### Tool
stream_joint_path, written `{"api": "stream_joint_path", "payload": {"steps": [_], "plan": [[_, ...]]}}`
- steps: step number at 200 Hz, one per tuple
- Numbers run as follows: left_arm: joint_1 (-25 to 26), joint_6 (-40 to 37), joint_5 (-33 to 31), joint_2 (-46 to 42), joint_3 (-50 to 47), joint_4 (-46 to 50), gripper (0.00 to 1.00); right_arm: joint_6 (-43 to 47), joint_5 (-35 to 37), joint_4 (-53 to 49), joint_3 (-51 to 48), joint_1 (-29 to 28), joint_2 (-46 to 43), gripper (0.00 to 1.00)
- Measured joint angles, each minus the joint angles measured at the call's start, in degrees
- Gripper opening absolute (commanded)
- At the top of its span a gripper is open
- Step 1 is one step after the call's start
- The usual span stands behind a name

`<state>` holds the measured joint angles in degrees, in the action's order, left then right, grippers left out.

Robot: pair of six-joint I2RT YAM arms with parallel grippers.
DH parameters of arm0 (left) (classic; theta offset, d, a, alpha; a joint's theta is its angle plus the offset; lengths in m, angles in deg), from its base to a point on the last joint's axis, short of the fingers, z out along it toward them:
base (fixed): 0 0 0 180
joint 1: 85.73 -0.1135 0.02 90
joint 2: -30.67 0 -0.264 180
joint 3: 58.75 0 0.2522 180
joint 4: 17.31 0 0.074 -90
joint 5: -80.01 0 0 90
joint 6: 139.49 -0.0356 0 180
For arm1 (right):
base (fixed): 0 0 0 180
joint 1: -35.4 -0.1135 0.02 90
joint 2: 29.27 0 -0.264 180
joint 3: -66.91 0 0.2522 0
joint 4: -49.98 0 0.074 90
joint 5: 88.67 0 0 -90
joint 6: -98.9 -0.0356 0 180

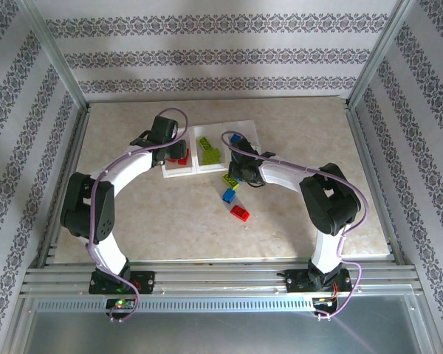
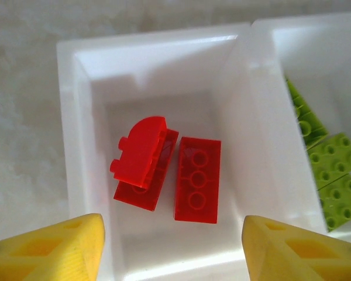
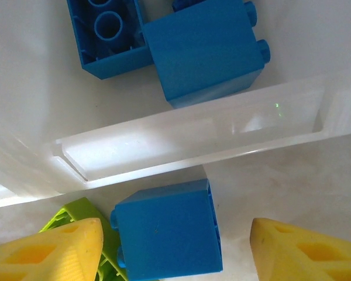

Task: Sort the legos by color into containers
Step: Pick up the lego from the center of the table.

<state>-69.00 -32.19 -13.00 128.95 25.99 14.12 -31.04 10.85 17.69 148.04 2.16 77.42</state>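
Bins (image 2: 245, 105) separate red legos (image 2: 197, 178), green legos (image 2: 333, 164), blue legos (image 3: 205, 50). Left end effector (image 2: 172, 234) gapes empty. Right end effector (image 3: 175, 234) stands apart around a blue brick (image 3: 164, 228).

Between and beyond the fingers (image 2: 52, 249) of the left gripper (image 2: 173, 240), the end bin (image 2: 85, 117) holds two flat bricks (image 2: 197, 180) side by side, a rounded brick (image 2: 139, 149) lying on the left one. The next bin (image 2: 316, 35), past the right finger, holds further bricks (image 2: 333, 175). Between the fingers (image 3: 52, 252) of the right gripper (image 3: 175, 252) a block (image 3: 167, 234) sits just before the bin wall (image 3: 187, 140), two other blocks (image 3: 207, 50) behind it.
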Motion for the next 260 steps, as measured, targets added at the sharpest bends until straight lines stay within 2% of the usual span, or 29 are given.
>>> {"api": "stream_joint_path", "payload": {"steps": [17, 74, 169, 260], "plan": [[0.0, 0.15, 0.02, -2.12, -0.09, 0.0, 0.71, -0.04, -0.02, 0.0, 0.0, 0.02, 0.09, 0.63], [0.0, 0.94, -0.02, -8.07, -2.05, 0.02, 1.0, -0.44, -0.04, 0.48, -0.61, 0.13, 0.09, 0.59], [0.0, 1.18, -2.51, -14.36, -5.11, 0.13, 1.0, -1.97, 0.02, 1.7, -3.39, 0.5, -1.66, 0.62], [0.0, 1.2, -3.23, -14.56, -5.51, 0.13, 1.0, -1.75, -0.5, 1.22, -2.58, 0.5, -1.07, 0.64]]}}
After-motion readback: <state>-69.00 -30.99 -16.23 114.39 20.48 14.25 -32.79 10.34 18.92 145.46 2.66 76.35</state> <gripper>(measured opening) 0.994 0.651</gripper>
